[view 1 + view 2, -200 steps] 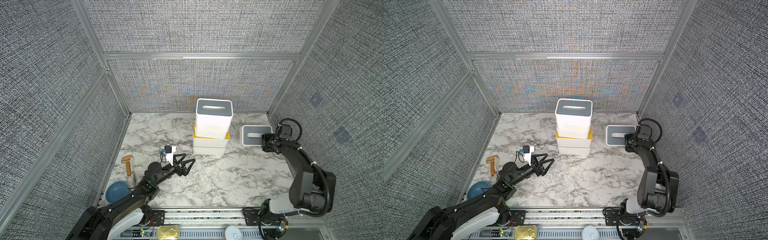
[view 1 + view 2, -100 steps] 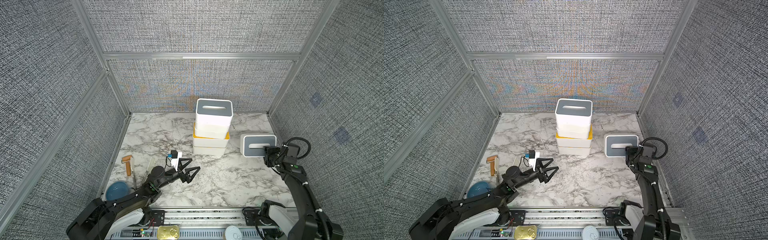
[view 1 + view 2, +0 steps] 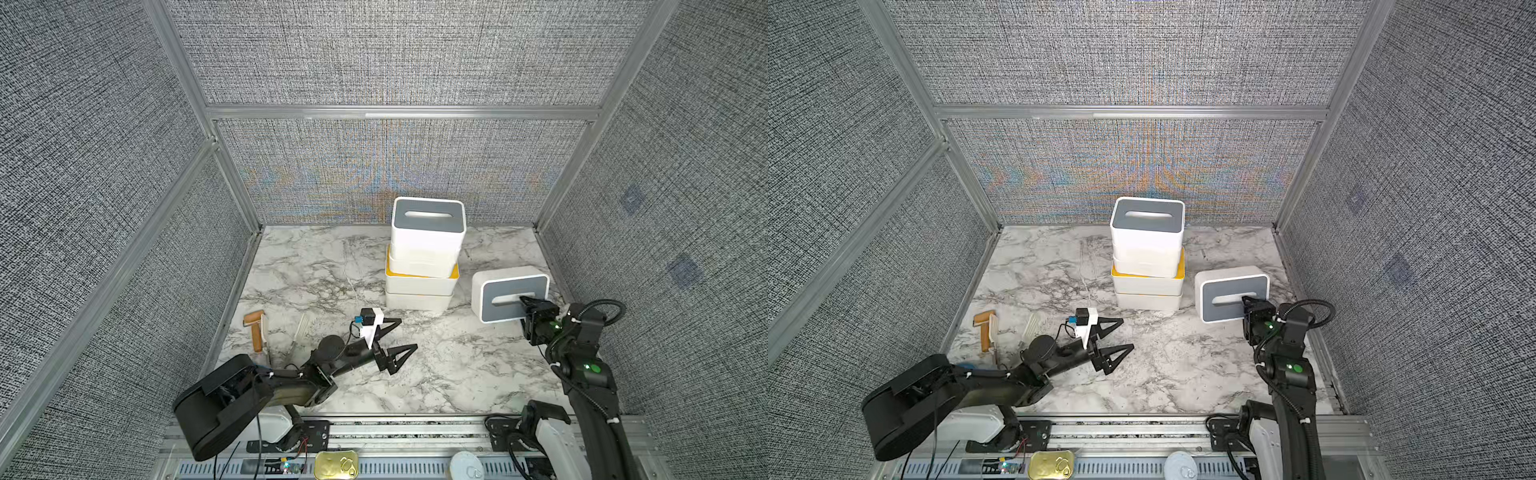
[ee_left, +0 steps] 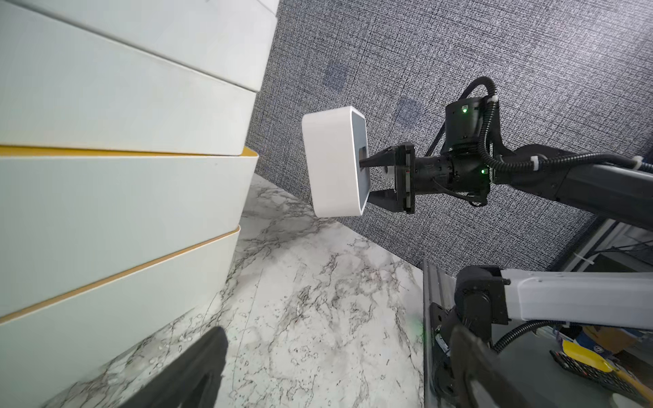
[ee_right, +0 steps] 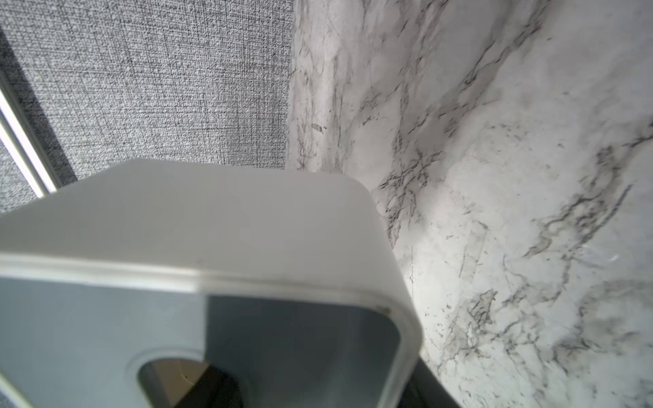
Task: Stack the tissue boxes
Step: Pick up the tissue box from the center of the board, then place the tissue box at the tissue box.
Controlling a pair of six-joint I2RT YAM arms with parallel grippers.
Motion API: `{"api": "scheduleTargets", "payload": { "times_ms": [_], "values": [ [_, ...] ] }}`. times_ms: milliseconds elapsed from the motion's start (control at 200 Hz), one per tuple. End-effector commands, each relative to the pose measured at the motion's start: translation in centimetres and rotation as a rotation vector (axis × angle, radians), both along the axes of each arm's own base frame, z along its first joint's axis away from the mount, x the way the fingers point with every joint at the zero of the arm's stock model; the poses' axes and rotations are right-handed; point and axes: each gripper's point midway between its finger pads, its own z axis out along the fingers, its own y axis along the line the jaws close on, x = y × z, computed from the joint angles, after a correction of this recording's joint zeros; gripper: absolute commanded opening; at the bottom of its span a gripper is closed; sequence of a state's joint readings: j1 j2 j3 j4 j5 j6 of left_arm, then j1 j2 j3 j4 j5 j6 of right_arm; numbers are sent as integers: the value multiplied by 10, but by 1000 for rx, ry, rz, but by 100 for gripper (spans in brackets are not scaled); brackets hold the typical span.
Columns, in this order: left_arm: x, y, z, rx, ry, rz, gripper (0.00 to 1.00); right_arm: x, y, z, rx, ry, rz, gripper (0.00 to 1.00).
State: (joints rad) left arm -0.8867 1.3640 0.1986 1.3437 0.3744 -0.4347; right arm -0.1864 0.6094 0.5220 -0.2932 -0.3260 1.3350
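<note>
the main change is on the right side. one second ago the last grey-lidded tissue box was tilted near the back right corner, with its lid partly to the front edge. now it is off the desk, near the right edge, and it is turned so that the grey lid looks to the front edge. the right gripper is clamped on it: in the left wrist view one finger goes into the oval slot and the other finger is under the long side wall, so the strip of lid and wall is pinched between them. the box hangs only from this strip.

the left gripper has drawn back a little toward the front edge. its jaws stand wide apart and hold nothing, high over the middle of the desk.

the stack has not moved. it stands in the middle near the back edge, white boxes with yellow lids below and one grey-lidded box on top.

for the task this means the pick is done, i think, and the carry is what remains. the box must be turned level again and brought over the top of the stack, which is already high. the grip is off centre, so the box may swing or slip.
</note>
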Motion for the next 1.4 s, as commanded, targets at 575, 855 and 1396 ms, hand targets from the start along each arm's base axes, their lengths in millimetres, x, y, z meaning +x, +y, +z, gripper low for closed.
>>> {"api": "scheduleTargets", "payload": {
  "times_ms": [575,855,1396],
  "values": [
    [22,-90,28,-46,-158,-52,99,-34,49,39,-3,-158,149,43],
    [25,-123,18,-23,-145,-49,99,-40,51,45,1,-184,163,43],
    [-11,-138,24,-52,-181,-155,98,-39,47,43,-8,-185,139,43]
  ]
}}
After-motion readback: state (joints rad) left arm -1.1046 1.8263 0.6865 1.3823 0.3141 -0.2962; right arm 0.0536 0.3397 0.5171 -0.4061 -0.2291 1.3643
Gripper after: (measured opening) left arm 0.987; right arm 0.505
